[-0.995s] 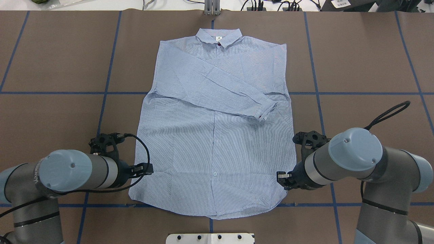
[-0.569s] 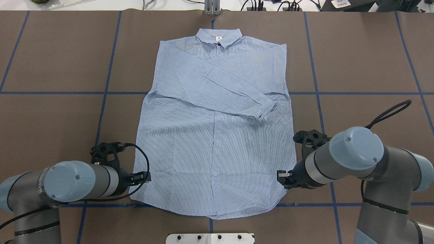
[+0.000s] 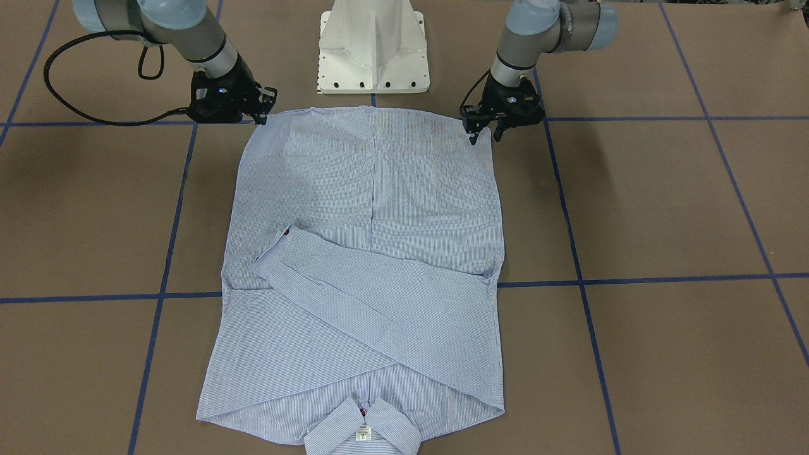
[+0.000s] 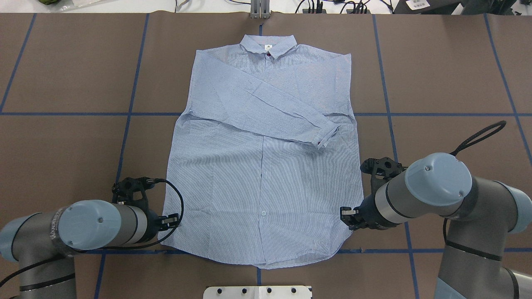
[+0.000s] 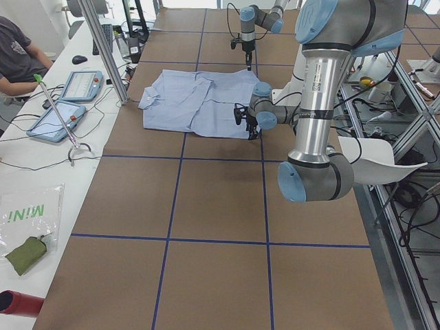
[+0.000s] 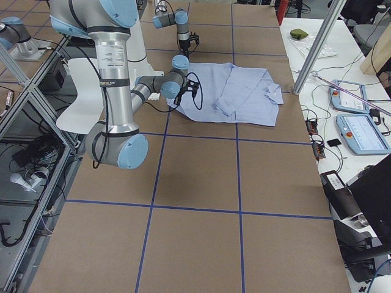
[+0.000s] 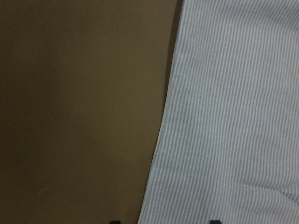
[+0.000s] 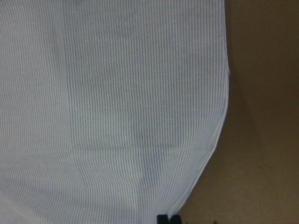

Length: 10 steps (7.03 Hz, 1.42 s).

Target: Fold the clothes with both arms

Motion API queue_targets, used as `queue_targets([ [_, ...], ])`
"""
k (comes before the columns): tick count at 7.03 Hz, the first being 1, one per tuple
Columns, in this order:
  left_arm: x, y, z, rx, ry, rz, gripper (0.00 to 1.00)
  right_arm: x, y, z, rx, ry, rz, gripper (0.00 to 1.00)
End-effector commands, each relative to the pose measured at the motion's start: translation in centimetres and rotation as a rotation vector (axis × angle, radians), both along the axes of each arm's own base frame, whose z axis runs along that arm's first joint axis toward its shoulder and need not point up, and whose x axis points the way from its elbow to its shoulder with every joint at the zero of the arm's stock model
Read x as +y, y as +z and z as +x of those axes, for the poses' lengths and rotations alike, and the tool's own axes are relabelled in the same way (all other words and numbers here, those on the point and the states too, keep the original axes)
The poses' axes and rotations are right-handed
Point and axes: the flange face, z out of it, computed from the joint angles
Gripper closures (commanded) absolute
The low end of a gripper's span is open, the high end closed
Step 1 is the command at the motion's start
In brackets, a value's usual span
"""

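Item: light-blue, finely striped long-sleeved button shirt (image 4: 262, 166), flat on the brown table (image 4: 62, 83), sleeves crossed, collar far. Change: left black two-finger gripper (image 4: 171, 220) has slid nearer along the left hem corner; right black gripper (image 4: 346, 214) barely shifted, so a hem grasp seems imminent. Left fingers apart, straddling the edge; right fingers closed together.

Shirt (image 4: 262, 166) flat on table (image 4: 449, 74) — a tool at each hem corner
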Motion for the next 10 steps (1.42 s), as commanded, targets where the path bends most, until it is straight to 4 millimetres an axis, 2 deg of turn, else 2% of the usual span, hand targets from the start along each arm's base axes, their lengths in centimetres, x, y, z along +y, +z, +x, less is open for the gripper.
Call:
queue_targets([
  [1, 0.03, 0.11, -0.02, -0.003, 0.000, -0.001, 0.51, -0.08, 0.06, 0.04, 0.003, 0.001, -0.002, 1.00],
  [6, 0.20, 0.15, 0.00, -0.005, 0.003, -0.001, 0.61, -0.02, 0.20, 0.01, 0.009, 0.001, -0.003, 1.00],
  [8, 0.22, 0.07, -0.03, -0.003, 0.004, -0.003, 0.77, -0.03, 0.27, -0.02, 0.010, 0.001, -0.004, 1.00],
  [10, 0.20, -0.22, -0.20, 0.003, 0.003, -0.002, 0.97, -0.05, 0.34, -0.06, 0.012, 0.001, -0.005, 1.00],
])
